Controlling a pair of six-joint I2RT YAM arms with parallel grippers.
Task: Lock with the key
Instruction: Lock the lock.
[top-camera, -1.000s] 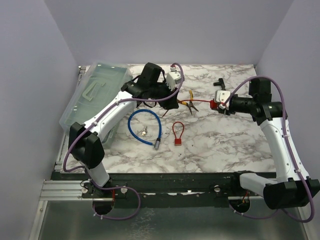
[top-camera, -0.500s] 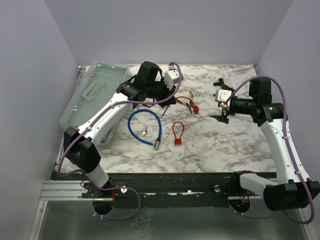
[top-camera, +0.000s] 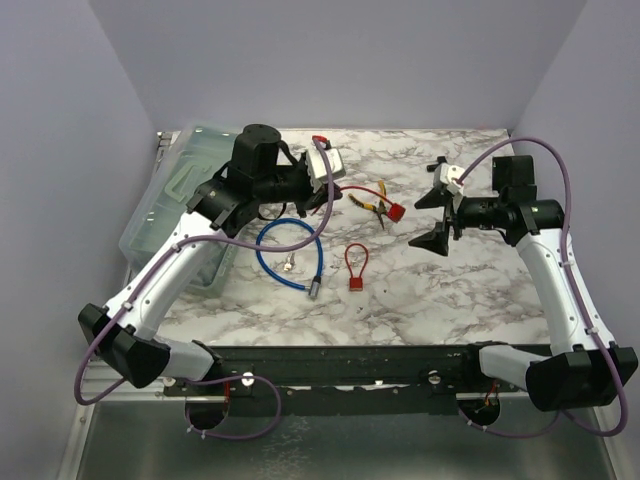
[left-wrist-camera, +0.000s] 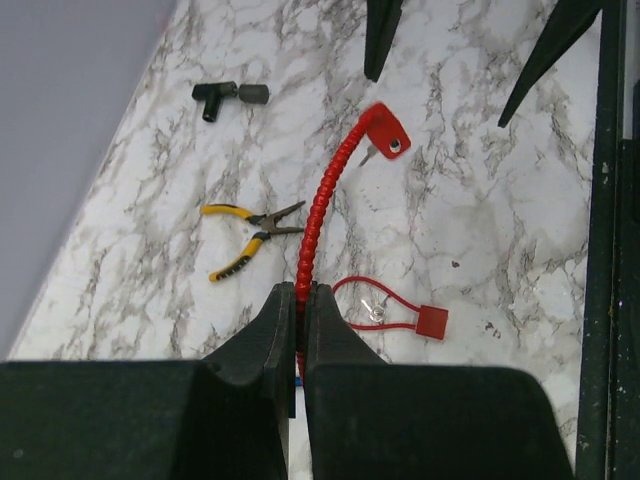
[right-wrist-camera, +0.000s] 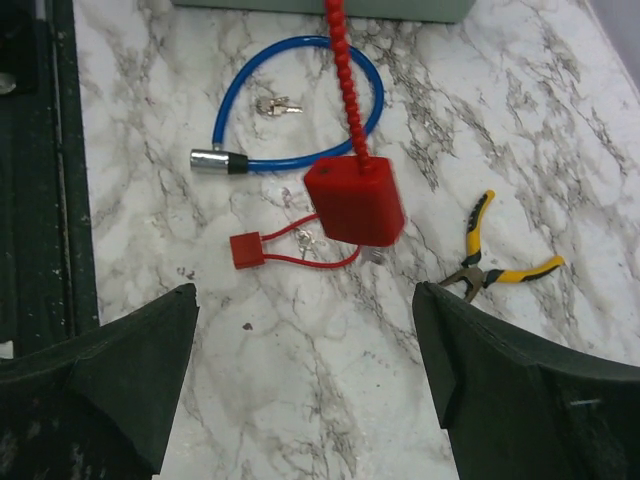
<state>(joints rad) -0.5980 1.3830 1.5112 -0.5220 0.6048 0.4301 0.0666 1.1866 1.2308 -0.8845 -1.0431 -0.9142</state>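
Marble table (top-camera: 450, 290), pliers (top-camera: 373, 205) beside red lock (top-camera: 395, 212), blue cable (right-wrist-camera: 280, 164), clear bin (top-camera: 175, 190)

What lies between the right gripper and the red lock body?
Nothing. In the top view only the bare marble table shows between the right gripper and the red lock body.

The table (top-camera: 470, 290) has a white marble-pattern top (grey veining throughout). Plain pale lavender walls (top-camera: 330, 60) enclose it on three sides.
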